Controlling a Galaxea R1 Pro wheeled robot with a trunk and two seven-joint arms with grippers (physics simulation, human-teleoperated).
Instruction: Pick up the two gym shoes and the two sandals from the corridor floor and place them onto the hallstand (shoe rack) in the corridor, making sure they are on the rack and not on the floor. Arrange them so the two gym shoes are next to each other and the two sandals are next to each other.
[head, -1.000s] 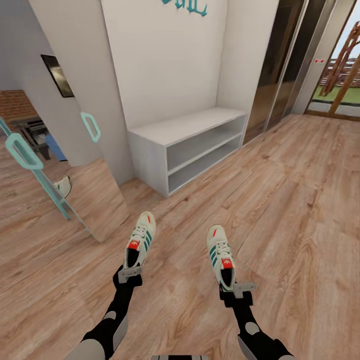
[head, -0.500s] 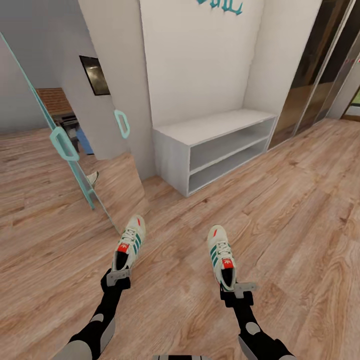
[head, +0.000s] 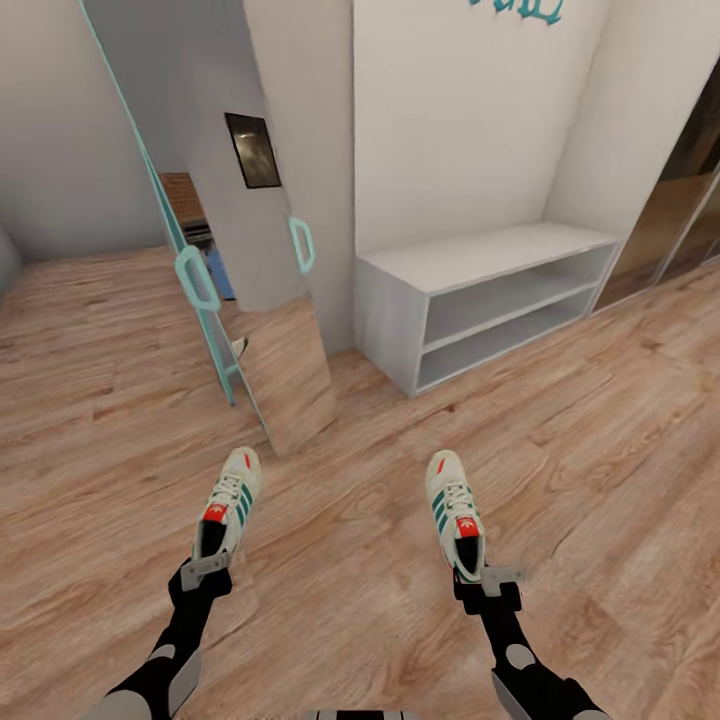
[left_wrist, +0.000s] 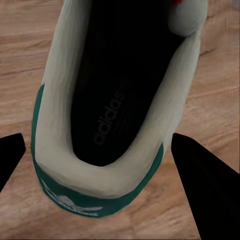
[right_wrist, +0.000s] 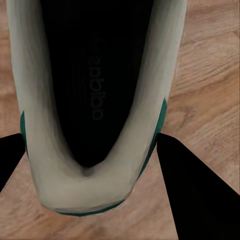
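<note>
Cream-white gym shoes with green stripes and red tongue labels hang over the wood-plank floor (head: 360, 560): left gripper (head: 205, 572) jaws clamp one shoe's (head: 228, 502) heel, right gripper (head: 489, 580) jaws the other's (head: 453, 510). White two-tier shelf unit (head: 480, 300) stands ahead.

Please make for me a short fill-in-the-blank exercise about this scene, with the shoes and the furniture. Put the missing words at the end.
1. Each pincer, the left pincer and the right pincer, holds one gym shoe by its ____.
2. The side stripes on the left gym shoe and the right gym shoe are ____.
3. The low white bench has ____ open shelf tiers.
4. The floor looks like ____ planks.

Missing words: heel; green; two; wood
</note>
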